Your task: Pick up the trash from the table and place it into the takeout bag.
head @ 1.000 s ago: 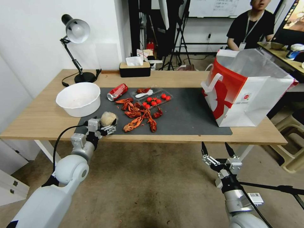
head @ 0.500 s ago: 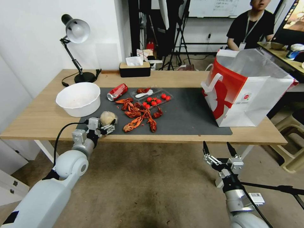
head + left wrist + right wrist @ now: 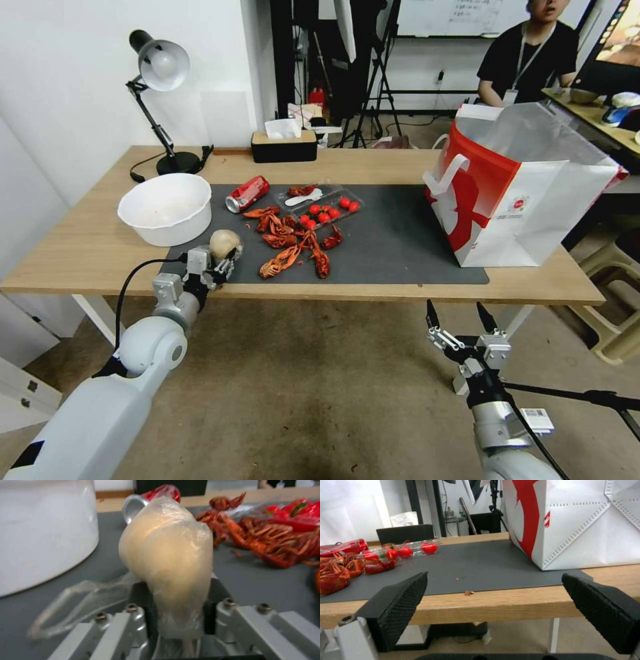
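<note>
A: What do the containers hold?

B: The white bowl [image 3: 165, 207] at the table's [image 3: 80, 257] left end shows a pale inside; I can't make out any contents. A clear tray [image 3: 320, 203] on the grey mat [image 3: 393, 243] holds small red fruits and a white spoon. The takeout bag [image 3: 513, 190] stands upright at the right end of the mat, mouth open; its inside is hidden.

A: Anything else hard to read?

B: In the left wrist view the can [image 3: 151, 497] is mostly hidden behind the lump, and the bowl is cut off at the frame edge. In the right wrist view the bag's top is cut off.

A: Where is the trash relative to the claws?

B: The left gripper [image 3: 223, 263] sits at the mat's front left corner, clenched on the small bag [image 3: 225, 243]; the pale lump bulges up above the fingers [image 3: 133, 620], and loose film trails to one side. The can lies on its side farther back, beside the shells [image 3: 293, 243]. The right gripper [image 3: 459, 319] hangs below the table's front edge, jaws spread wide, holding nothing, well apart from the takeout bag.
</note>
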Tool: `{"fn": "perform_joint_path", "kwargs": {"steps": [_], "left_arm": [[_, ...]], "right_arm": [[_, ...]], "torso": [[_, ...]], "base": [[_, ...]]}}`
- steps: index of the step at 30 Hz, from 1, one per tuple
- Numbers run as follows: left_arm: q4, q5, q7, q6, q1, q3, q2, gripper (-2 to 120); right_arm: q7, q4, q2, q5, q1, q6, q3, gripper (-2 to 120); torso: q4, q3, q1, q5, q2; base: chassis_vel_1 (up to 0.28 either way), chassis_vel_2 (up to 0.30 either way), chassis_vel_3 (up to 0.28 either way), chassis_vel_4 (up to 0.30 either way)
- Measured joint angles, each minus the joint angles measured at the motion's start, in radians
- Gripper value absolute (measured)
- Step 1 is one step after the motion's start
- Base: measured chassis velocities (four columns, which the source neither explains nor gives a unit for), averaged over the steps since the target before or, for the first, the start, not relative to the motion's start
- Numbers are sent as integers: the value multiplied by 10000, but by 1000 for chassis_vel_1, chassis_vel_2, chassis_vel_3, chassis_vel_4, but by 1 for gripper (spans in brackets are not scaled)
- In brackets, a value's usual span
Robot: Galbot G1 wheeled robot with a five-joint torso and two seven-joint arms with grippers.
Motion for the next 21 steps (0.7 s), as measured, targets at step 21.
{"fn": "perform_joint_path", "kwargs": {"steps": [21], "left_arm": [[-790, -1929, 3689, -3357, 119, -295, 1073, 3]], "right_arm": [[-84, 134, 0, -54, -172, 163, -24, 100]], "torso": [[2, 1, 0, -2, 0]], "base": [[0, 0, 0, 0]]}}
